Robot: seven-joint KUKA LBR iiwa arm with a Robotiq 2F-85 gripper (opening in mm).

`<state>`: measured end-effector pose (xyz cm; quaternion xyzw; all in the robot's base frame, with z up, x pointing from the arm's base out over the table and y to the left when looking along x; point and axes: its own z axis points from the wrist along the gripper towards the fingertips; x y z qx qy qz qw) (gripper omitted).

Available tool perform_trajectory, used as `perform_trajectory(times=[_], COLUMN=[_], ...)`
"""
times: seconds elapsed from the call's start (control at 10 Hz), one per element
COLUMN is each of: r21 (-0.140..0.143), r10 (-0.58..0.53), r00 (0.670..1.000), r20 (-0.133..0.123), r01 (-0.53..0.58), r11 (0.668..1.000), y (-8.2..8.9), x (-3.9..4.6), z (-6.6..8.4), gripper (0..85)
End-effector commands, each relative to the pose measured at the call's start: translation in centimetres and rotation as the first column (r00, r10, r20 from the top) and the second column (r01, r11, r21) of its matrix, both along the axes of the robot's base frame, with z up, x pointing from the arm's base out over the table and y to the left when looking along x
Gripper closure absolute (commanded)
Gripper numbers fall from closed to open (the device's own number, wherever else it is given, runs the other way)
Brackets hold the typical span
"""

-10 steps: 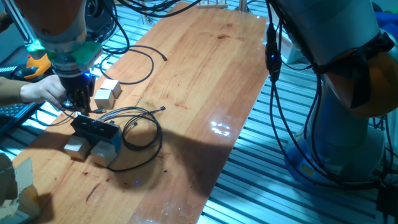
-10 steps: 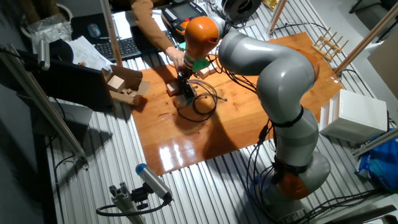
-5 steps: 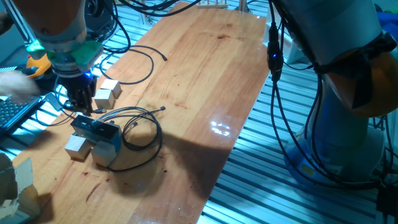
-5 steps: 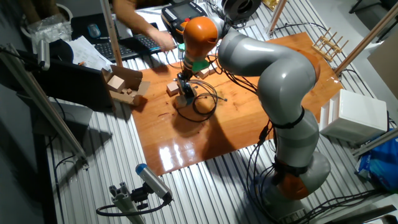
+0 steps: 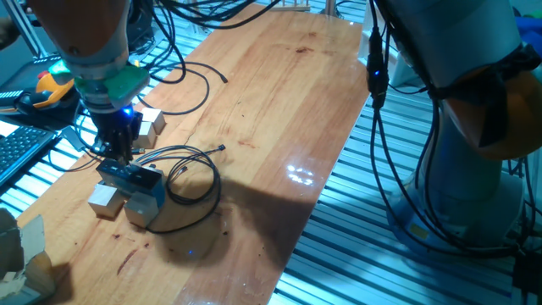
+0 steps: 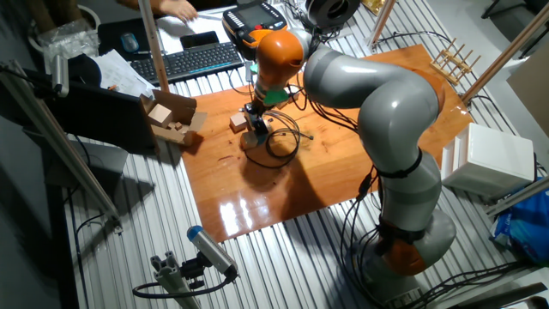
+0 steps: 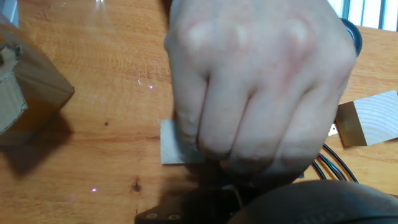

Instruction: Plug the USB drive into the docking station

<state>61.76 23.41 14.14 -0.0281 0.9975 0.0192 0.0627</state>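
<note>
The docking station (image 5: 129, 176) is a flat dark box on the wooden table (image 5: 279, 102), resting by two pale wooden cubes. It also shows in the other fixed view (image 6: 258, 133). My gripper (image 5: 118, 154) hangs straight down just above its left end, also in the other fixed view (image 6: 255, 120). Its dark fingers stand close together; I cannot tell whether they hold anything. The USB drive is not visible. In the hand view a person's hand (image 7: 255, 81) fills the middle and hides the fingers and the docking station.
Wooden cubes (image 5: 106, 201) (image 5: 144, 207) lie in front of the dock, two more behind it. Thin black cables (image 5: 190, 182) loop to its right. A keyboard (image 6: 193, 60), teach pendant (image 6: 249, 17) and cardboard box (image 6: 167, 116) lie off the table's left side.
The person's hand has drawn away from my gripper in the fixed views. My gripper has shifted slightly right and stays over the docking station's left end.
</note>
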Motion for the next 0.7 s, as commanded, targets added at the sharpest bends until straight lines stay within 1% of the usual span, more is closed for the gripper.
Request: perform_trajectory(times=[0.0, 0.3, 0.4, 0.6], r21=[0.004, 0.004, -0.012, -0.007], r10=[-0.001, 0.015, 0.027, 0.028], r00=[1.000, 1.000, 1.000, 1.000], r20=[-0.003, 0.001, 0.007, 0.011], r01=[0.001, -0.015, -0.027, -0.028], r11=[1.000, 1.000, 1.000, 1.000], y=[-0.05, -0.17, -0.12, -0.01], x=[-0.01, -0.08, -0.15, -0.57], z=[-0.06, -0.40, -0.64, -0.92], gripper=[85.0, 85.0, 85.0, 85.0])
